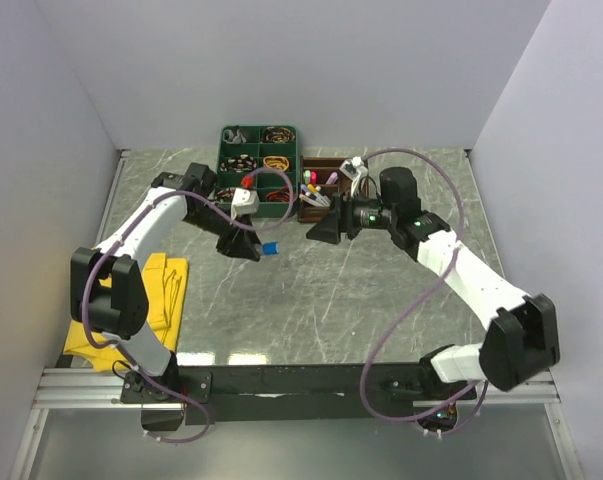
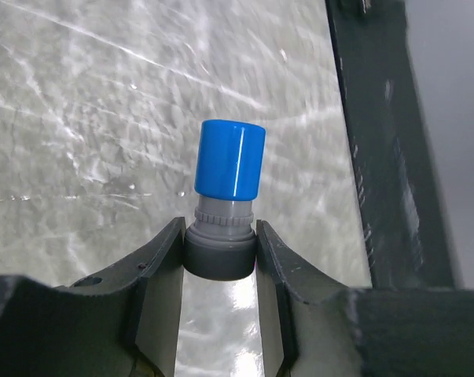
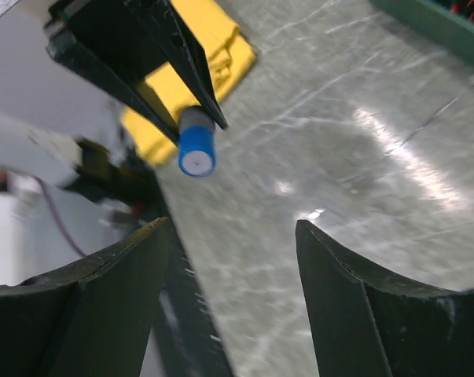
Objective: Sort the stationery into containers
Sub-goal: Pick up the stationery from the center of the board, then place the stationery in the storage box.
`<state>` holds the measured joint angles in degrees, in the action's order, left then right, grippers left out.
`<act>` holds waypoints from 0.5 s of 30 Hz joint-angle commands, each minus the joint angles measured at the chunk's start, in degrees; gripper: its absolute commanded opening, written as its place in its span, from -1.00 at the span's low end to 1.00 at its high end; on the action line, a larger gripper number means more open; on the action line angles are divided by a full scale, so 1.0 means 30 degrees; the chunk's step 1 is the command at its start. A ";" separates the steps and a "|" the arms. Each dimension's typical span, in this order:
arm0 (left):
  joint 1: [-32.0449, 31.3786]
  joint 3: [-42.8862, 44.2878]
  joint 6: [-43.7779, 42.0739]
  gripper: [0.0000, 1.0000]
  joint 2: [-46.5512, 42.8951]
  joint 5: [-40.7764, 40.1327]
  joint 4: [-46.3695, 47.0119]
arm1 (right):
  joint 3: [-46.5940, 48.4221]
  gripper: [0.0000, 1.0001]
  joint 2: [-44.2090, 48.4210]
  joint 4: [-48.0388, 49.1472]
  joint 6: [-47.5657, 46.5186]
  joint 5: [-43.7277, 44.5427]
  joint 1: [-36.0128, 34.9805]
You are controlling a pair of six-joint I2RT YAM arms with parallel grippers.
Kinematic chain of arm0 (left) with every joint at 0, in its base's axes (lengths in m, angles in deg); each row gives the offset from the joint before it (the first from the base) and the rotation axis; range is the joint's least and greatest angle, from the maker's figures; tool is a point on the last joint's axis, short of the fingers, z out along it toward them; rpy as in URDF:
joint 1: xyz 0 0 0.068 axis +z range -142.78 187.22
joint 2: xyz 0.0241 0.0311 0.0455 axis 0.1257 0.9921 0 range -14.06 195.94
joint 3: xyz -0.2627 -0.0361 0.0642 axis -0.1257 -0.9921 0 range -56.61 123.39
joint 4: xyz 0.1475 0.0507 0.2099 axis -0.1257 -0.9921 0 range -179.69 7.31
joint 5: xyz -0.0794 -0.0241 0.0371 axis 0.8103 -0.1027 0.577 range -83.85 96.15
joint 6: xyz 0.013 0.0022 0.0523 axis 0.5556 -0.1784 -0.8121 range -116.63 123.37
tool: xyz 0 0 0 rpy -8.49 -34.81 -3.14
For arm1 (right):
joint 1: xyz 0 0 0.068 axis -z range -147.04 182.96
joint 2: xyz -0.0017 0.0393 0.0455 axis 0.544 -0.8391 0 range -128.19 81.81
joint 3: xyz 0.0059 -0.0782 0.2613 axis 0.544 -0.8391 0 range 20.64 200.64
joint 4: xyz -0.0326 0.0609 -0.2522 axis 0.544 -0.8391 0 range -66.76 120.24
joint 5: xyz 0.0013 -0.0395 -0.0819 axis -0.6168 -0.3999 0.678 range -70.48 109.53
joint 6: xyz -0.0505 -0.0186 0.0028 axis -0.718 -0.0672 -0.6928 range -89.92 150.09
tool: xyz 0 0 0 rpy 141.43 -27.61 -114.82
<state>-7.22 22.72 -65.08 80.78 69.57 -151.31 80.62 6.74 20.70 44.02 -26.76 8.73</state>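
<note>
At the far side of the table there are two containers, side by side and touching. The one on the left is a green tray with many small boxes in it, and they hold small loops in dark, yellow and red, too small to name. The one on the right is a brown wooden box. Some pens and markers stick up from its left part, with pink, yellow and white tips. The left gripper is near the green tray's near edge, above the table. Its two fingers pinch the grey end of a blue-capped piece, and the blue cap sticks out past the tips, pointing right. The right gripper is just on the near side of the brown box, so it partly blocks the way to the box. It faces left toward the blue-capped piece, its fingers are spread wide, and nothing is between them. A yellow cloth lies at the near left, well apart from both containers, partly under the left arm.
</note>
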 commanded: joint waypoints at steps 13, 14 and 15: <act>-0.1720 -0.1511 1.7395 -0.99 -0.2934 -0.5875 1.3499 | 0.1653 0.43 -0.4566 0.4703 1.0969 -0.2210 0.2129; -0.1924 -0.1570 1.7337 -0.99 -0.2876 -0.5876 1.3498 | 0.1945 0.43 -0.4741 0.4675 1.1000 -0.2180 0.2100; -0.2013 -0.1570 1.7220 -0.99 -0.2847 -0.6021 1.3469 | 0.2064 0.43 -0.4801 0.4790 1.1029 -0.2180 0.2071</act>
<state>-12.13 18.52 -17.45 73.53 54.71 -114.74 81.61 -7.47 31.13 74.29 -32.31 15.24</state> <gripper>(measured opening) 0.400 0.714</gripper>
